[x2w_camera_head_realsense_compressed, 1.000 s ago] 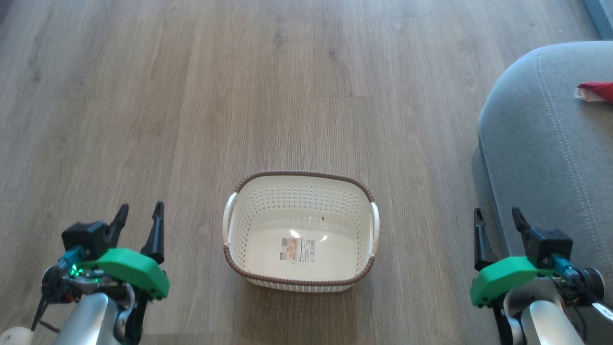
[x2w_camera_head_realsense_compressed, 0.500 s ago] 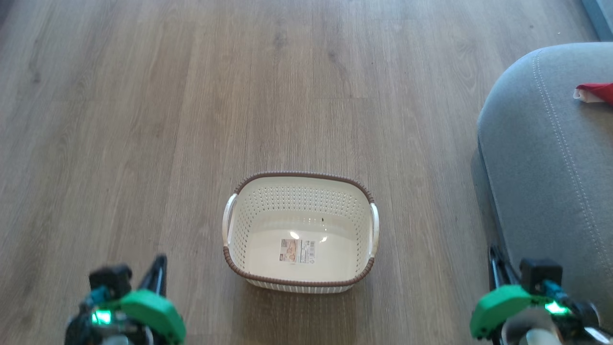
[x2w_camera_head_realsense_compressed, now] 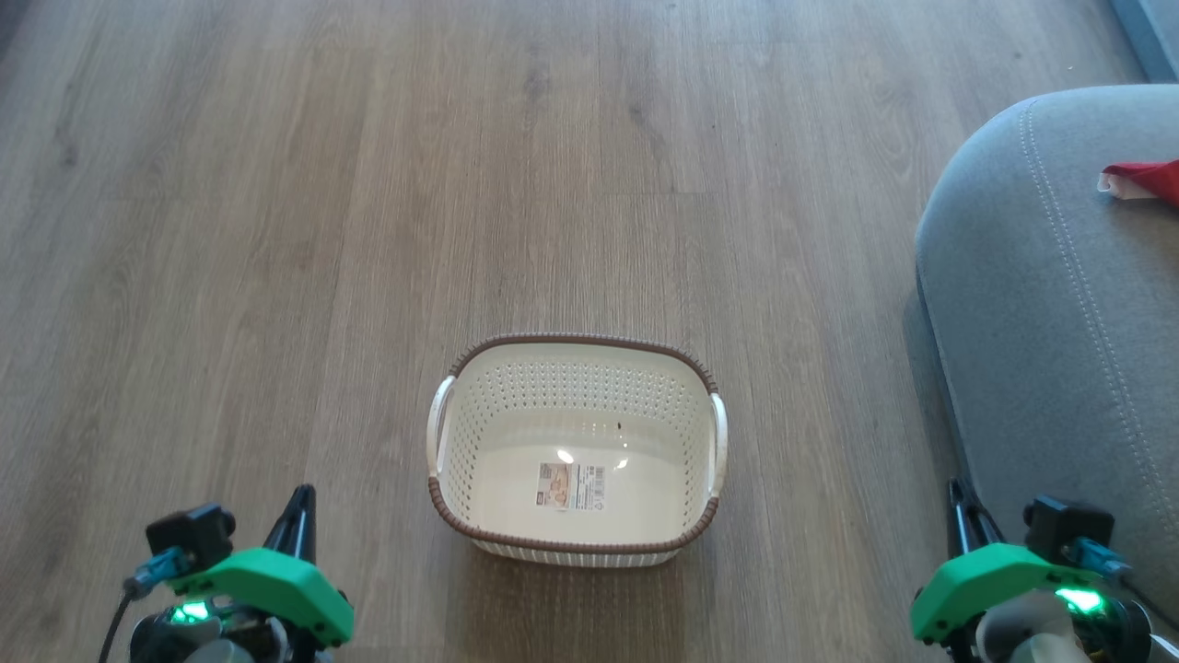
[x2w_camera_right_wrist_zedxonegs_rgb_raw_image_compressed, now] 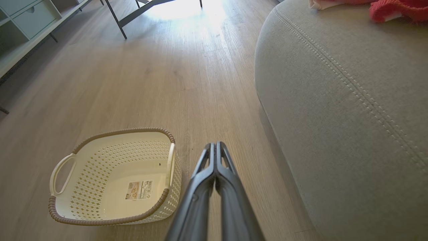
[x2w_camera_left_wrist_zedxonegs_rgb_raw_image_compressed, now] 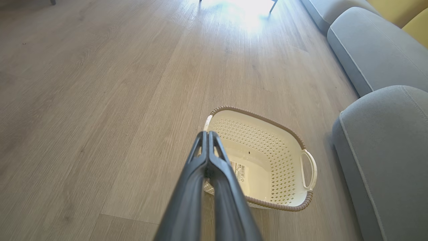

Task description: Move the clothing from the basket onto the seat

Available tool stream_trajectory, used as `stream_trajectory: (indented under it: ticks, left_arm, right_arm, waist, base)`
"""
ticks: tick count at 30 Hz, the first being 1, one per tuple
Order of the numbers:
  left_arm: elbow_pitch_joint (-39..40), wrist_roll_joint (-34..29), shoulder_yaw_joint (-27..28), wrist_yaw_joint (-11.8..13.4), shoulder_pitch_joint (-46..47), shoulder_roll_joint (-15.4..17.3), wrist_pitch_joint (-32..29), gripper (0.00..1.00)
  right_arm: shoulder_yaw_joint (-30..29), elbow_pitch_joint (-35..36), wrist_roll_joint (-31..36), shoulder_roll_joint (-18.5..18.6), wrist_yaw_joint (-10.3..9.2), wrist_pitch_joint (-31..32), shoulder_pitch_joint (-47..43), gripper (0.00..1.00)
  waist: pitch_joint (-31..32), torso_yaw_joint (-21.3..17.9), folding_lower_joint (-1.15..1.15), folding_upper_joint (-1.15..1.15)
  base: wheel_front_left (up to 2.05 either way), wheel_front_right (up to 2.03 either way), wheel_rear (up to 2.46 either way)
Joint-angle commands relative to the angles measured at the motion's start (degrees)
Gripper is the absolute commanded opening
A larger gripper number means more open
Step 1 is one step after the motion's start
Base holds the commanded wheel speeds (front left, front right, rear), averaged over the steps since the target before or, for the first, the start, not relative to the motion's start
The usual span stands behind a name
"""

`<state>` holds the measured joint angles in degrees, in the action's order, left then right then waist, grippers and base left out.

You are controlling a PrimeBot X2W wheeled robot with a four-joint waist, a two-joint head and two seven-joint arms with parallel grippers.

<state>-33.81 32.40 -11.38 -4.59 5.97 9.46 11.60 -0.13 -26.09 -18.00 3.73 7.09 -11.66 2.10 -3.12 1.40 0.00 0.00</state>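
Observation:
The cream basket (x2w_camera_head_realsense_compressed: 709,379) with a brown rim stands on the wood floor, holding nothing but a label sticker (x2w_camera_head_realsense_compressed: 571,485). It also appears in the wrist views as the basket (x2w_camera_left_wrist_zedxonegs_rgb_raw_image_compressed: 302,142) and the basket (x2w_camera_right_wrist_zedxonegs_rgb_raw_image_compressed: 100,134). Red and white clothing (x2w_camera_head_realsense_compressed: 1142,180) lies on the grey seat (x2w_camera_head_realsense_compressed: 1059,304) at the right; the clothing (x2w_camera_right_wrist_zedxonegs_rgb_raw_image_compressed: 391,8) sits at the seat's (x2w_camera_right_wrist_zedxonegs_rgb_raw_image_compressed: 341,110) far end. My left gripper (x2w_camera_head_realsense_compressed: 299,502) is shut and empty at lower left, fingers pressed together (x2w_camera_left_wrist_zedxonegs_rgb_raw_image_compressed: 207,134). Shut and empty too, my right gripper (x2w_camera_head_realsense_compressed: 960,493) hangs beside the seat's corner, its fingers meeting (x2w_camera_right_wrist_zedxonegs_rgb_raw_image_compressed: 214,144).
More grey sofa cushions (x2w_camera_left_wrist_zedxonegs_rgb_raw_image_compressed: 371,47) run along the right, with a yellow cushion (x2w_camera_left_wrist_zedxonegs_rgb_raw_image_compressed: 414,20) behind. A pale shelf unit (x2w_camera_right_wrist_zedxonegs_rgb_raw_image_compressed: 26,20) and dark furniture legs (x2w_camera_right_wrist_zedxonegs_rgb_raw_image_compressed: 117,20) stand at the far left. Wood floor (x2w_camera_head_realsense_compressed: 368,230) spreads wide around the basket.
Both grippers went from open to shut and dropped toward the bottom edge of the head view. The basket, seat and clothing stayed put.

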Motion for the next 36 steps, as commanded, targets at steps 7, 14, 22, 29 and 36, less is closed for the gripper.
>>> stream_trajectory:
  ticks: [7,14,22,29,36]
  left_arm:
    - [3.21,4.75,2.34,-0.5,2.25,-0.12,-1.27,0.0]
    - [4.35,8.53,3.4,-0.66,2.11,-0.57,-2.42,0.0]
    - [5.49,12.3,4.47,-0.83,1.97,-1.01,-3.57,0.0]
    - [6.63,16.08,5.54,-0.99,1.83,-1.45,-4.73,0.0]
    - [7.75,19.84,6.61,-1.16,1.69,-1.9,-5.88,0.0]
  right_arm:
    - [-0.79,2.78,-5.97,-0.08,0.07,1.37,2.22,0.0]
    - [-1.16,3.42,-10.66,-0.13,0.1,2.51,2.34,0.0]
    - [-1.55,4.06,-15.34,-0.18,0.12,3.66,2.47,0.0]
    - [-1.94,4.7,-20.02,-0.24,0.14,4.82,2.6,0.0]
    - [-2.33,5.33,-24.68,-0.29,0.16,5.97,2.73,0.0]
  waist:
    - [0.21,-0.1,0.0,0.0]
    - [0.39,-0.19,0.0,0.0]
    - [0.58,-0.28,0.0,0.0]
    - [0.77,-0.37,0.0,0.0]
    - [0.96,-0.45,0.0,0.0]
  base:
    - [0.0,0.0,0.0]
    - [0.0,0.0,0.0]
    - [0.0,0.0,0.0]
    - [0.0,0.0,0.0]
    - [0.0,0.0,0.0]
